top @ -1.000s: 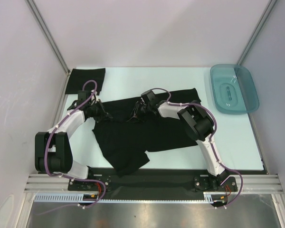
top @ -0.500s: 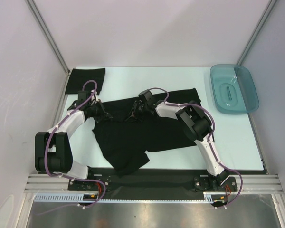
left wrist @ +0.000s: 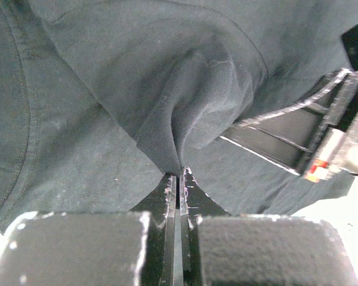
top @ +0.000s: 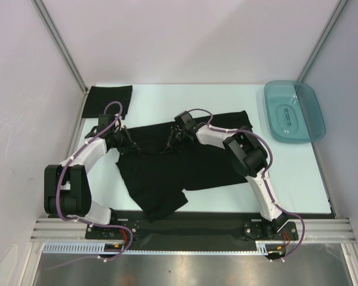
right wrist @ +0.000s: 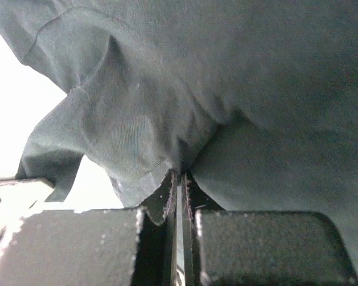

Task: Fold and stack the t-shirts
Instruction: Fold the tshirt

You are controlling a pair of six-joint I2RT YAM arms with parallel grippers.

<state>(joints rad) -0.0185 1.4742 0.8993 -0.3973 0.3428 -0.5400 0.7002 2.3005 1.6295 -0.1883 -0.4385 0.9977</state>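
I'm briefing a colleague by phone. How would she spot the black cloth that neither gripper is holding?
Start at the pale table and go to its far left corner, by the wall post. A small black rectangle of cloth lies flat there. Unlike the rumpled t-shirt mid-table, pinched by the left gripper and right gripper, it is neat, straight-edged and untouched.

Bright even overhead light, bright wrist views, left gripper (left wrist: 178,176) blurred close-up
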